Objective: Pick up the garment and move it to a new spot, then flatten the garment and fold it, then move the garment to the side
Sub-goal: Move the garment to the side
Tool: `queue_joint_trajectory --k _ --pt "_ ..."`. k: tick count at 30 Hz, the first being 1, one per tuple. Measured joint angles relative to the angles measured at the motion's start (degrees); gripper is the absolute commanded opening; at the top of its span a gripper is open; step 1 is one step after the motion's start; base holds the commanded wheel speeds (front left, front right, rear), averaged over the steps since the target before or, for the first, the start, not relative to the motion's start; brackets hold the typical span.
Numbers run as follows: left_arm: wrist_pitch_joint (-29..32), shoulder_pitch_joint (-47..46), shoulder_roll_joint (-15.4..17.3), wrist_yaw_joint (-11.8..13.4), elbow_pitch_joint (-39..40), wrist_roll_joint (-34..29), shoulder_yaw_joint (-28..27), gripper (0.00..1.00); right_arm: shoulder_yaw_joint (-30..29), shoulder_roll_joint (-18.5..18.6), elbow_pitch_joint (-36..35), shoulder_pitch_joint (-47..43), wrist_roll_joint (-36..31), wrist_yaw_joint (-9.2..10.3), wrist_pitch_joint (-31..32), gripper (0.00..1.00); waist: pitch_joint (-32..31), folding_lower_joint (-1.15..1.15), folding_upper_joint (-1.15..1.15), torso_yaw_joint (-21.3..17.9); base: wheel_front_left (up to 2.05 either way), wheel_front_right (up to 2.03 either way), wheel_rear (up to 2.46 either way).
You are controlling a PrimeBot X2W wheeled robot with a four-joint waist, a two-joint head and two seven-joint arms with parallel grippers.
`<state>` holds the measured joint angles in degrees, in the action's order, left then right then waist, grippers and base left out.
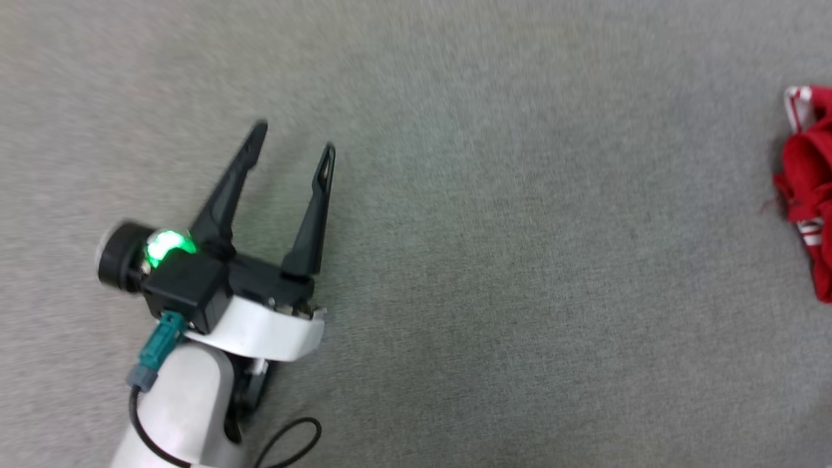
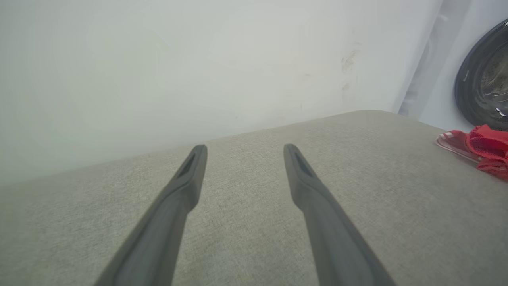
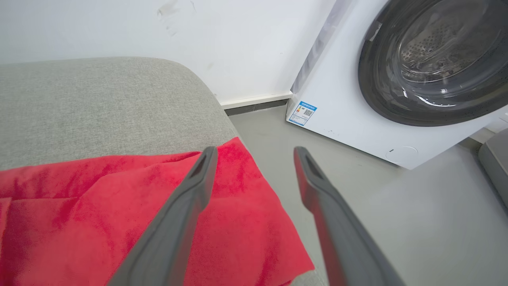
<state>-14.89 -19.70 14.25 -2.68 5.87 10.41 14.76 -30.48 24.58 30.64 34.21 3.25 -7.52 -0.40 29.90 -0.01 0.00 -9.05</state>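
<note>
While the left end effector (image 1: 294, 138) gapes empty at eight o'clock over the grey surface (image 1: 487, 260), the garment (image 1: 809, 175) lies bunched at three o'clock, the right end effector (image 3: 256, 151) above it spread wide, holding nothing.

The bot's left tool (image 1: 294, 138) has two long slotted black fingers (image 1: 312, 214), a glowing green light (image 1: 169, 246), a white forearm (image 1: 188, 403), and a teal plug (image 1: 161, 339) with a black cable (image 1: 318, 432).

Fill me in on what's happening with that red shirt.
The red garment lies crumpled at the edge of a grey upholstered surface, near a washing machine. The robot's right jaws stand open over it, gripping nothing. The left jaws, also open and empty, hover over bare fabric well away from it.
</note>
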Motion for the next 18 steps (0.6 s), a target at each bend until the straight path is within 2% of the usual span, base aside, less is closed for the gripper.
queue_joint_trajectory --k 10,18 --pt "-0.1 7.1 -3.4 1.7 -3.3 1.4 -1.9 1.00 5.4 -4.0 0.1 -9.2 3.5 0.01 -8.4 1.00 -10.2 -0.01 0.00 4.1 0.00 0.00 0.00" --pt "-0.2 12.4 -3.8 3.2 -5.0 1.5 -5.2 1.00 10.4 -11.2 -7.5 -15.8 3.5 0.01 -10.3 1.00 -15.9 -0.01 0.00 8.5 0.00 0.00 0.00"
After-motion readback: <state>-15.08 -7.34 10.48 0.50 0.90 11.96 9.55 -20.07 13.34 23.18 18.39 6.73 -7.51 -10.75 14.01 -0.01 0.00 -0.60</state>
